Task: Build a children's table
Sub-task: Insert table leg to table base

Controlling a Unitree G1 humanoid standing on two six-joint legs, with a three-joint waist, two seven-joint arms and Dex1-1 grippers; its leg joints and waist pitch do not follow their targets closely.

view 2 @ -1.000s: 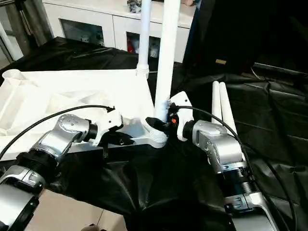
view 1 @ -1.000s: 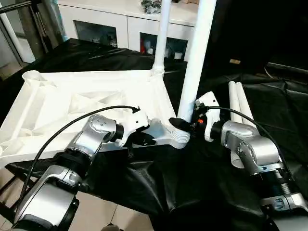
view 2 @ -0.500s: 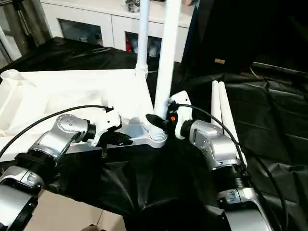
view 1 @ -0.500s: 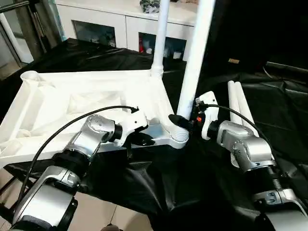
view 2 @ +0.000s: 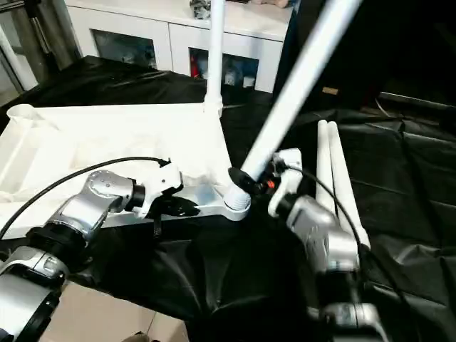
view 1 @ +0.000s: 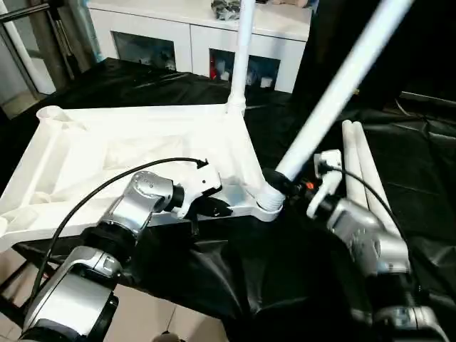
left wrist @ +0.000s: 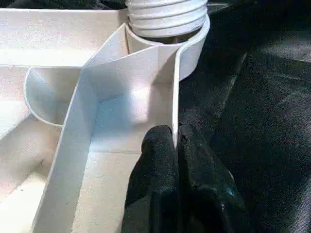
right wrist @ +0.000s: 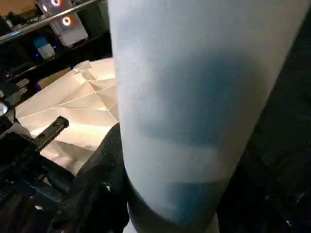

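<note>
Ribbed tabletop (view 1: pixel 142 149) wall pinched by left claw (left wrist: pixel 176 145); right claw (view 1: pixel 285 187) grips smooth tilted leg (view 1: pixel 335 92).

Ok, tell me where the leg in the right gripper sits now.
The leg slants up to the right from the near right corner socket of the tabletop, its base beside the right gripper, left of the two spare legs.

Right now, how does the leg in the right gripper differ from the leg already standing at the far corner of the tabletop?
The held leg leans strongly toward the robot's right; the far leg stands upright. The right gripper clamps the held leg just above the near corner socket; nothing grips the far leg. Both are long white tubes with their lower ends at corner sockets of the tabletop.
</note>
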